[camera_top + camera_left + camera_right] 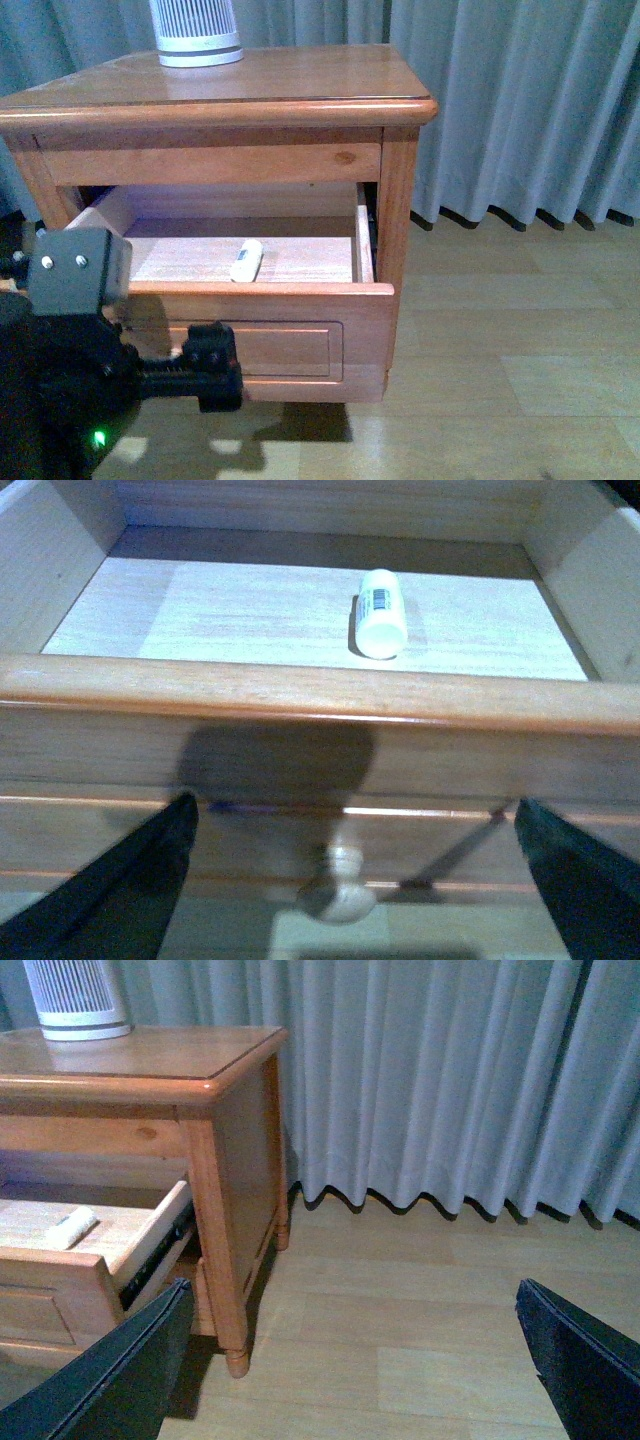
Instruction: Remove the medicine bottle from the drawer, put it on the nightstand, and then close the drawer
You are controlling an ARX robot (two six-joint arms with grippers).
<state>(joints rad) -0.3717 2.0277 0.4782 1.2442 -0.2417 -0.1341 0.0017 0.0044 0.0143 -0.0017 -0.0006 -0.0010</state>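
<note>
The nightstand stands ahead with its drawer pulled open. The medicine bottle, small and white, lies on its side on the drawer floor. In the left wrist view the bottle lies behind the drawer's front rim, with the round knob below. My left gripper is open and empty, low in front of the drawer front, its fingers either side of the knob and apart from it; it also shows in the front view. My right gripper is open and empty over the floor to the right of the nightstand. The bottle shows there too.
A large white ribbed device stands at the back of the nightstand top. Grey curtains hang behind and to the right. Light wooden floor lies to the right of the nightstand.
</note>
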